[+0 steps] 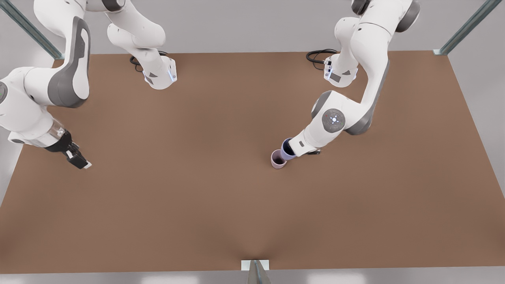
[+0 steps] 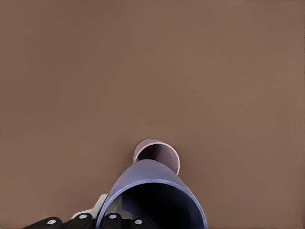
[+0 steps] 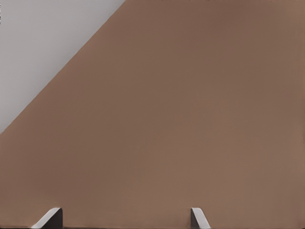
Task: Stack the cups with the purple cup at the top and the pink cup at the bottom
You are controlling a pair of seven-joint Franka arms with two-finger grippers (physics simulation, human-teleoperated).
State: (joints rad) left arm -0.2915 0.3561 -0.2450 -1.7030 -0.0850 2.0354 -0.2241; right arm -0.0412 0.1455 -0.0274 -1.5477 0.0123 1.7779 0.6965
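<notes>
Front view: left gripper [image 1: 292, 152] around tilted purple cup [image 1: 287, 150], right gripper [image 1: 81, 161] wide.

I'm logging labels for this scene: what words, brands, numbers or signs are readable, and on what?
None can be read.
The bluish-purple tapered cup held by the left gripper and the pale pink tapered cup are plain.
The brown table and the waiting right gripper bear no print.
Small marks on the white arm's round joint are unreadable.
</notes>
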